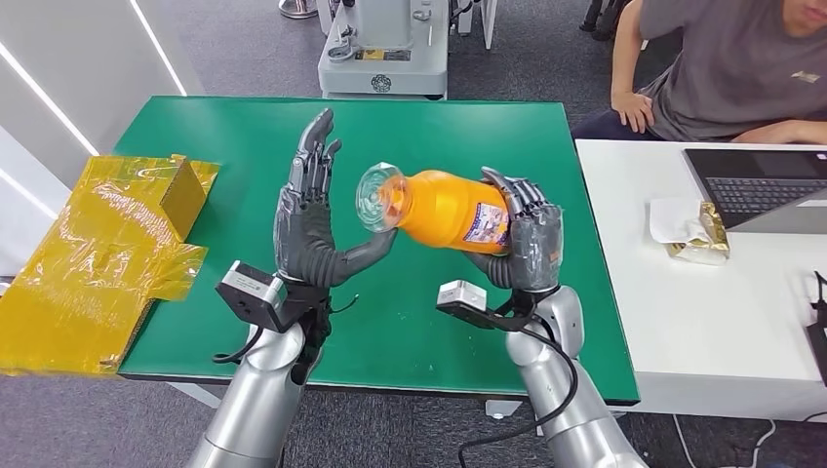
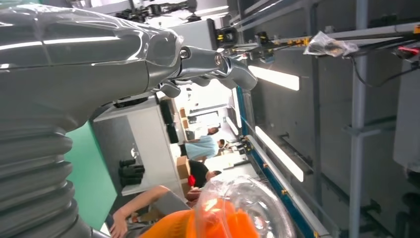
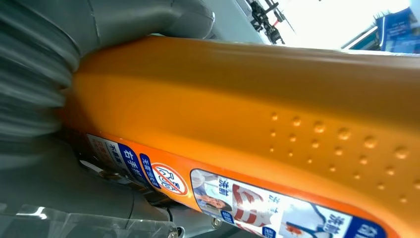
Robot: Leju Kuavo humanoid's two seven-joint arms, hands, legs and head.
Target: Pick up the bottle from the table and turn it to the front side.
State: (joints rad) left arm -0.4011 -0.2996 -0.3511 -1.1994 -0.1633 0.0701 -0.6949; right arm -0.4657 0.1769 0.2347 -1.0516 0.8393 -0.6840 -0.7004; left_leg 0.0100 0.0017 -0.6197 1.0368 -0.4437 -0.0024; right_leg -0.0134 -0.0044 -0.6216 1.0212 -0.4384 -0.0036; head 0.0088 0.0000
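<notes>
Currently the right hand grips the orange bottle by its labelled lower body, lifted above the green tabletop and lying roughly sideways, clear cap end toward the left hand. Left hand is open, fingers spread, just beside the cap, apparently not touching. For the turn I'd roll slowly about the bottle's long axis, keep the right grip firm, and use the left hand as a steadying stop until the front label faces the camera.

Both silver arms rise from below, forearms angled inward. The left hand stands upright with fingers spread and thumb jutting toward the right side, holding nothing. The right hand is raised (palm turned inward) with fingers wrapped around the bottle.
</notes>
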